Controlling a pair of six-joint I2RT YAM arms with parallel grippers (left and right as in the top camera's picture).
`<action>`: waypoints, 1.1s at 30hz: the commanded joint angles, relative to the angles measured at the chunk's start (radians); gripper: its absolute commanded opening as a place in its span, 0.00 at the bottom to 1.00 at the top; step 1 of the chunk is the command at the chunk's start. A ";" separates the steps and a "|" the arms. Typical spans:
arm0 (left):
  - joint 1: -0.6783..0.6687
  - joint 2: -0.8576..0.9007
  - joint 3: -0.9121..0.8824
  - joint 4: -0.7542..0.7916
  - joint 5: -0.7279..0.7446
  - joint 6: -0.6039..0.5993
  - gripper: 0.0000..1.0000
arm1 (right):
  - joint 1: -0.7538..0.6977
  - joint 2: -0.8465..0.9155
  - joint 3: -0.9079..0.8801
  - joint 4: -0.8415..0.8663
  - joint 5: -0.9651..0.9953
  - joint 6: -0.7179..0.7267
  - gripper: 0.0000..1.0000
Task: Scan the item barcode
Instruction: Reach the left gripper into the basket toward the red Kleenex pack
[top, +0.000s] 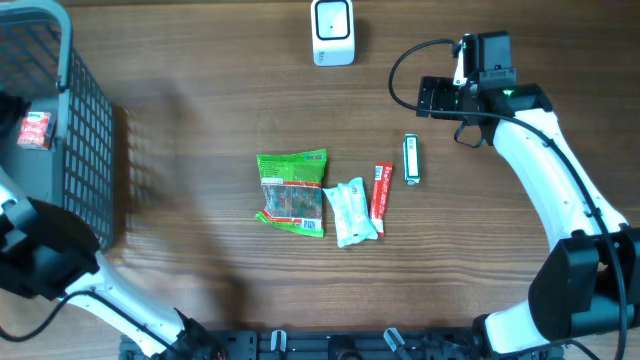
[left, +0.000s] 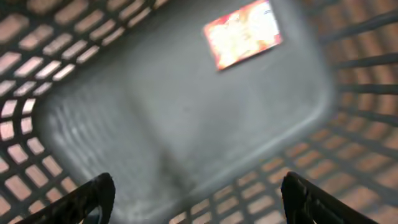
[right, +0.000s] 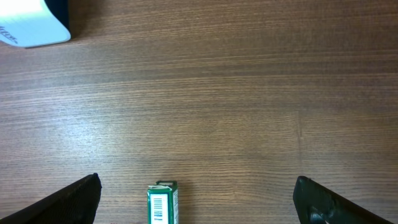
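The left gripper (left: 199, 208), fingers (left: 93, 199) spread and empty, hangs over the grey basket (left: 186, 137) at far left, where a red-and-yellow packet (left: 242, 34) lies on the floor, its print too blurred to read. The right gripper (right: 198, 202), also spread wide and empty, hovers at far right just beyond a small green box (right: 162, 202) lying barcode-up on the table (right: 249, 93), right of the white scanner (top: 332, 32).

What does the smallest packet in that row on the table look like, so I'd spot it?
On the brown wooden table, four packets lie in a row at the middle. The one at the white right arm's end, beside the slim red stick packet, is a small green-and-white pack. It is the shortest there and shows a barcode.
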 joint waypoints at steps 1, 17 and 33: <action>0.027 -0.052 0.002 -0.051 0.047 -0.034 0.31 | 0.002 0.011 0.005 0.003 0.013 0.005 1.00; 0.214 -0.627 -0.116 -0.223 -0.020 -0.215 0.98 | 0.002 0.011 0.005 0.003 0.013 0.004 1.00; 0.479 -0.475 -0.504 0.037 0.032 -0.209 0.14 | 0.002 0.011 0.005 0.003 0.013 0.004 1.00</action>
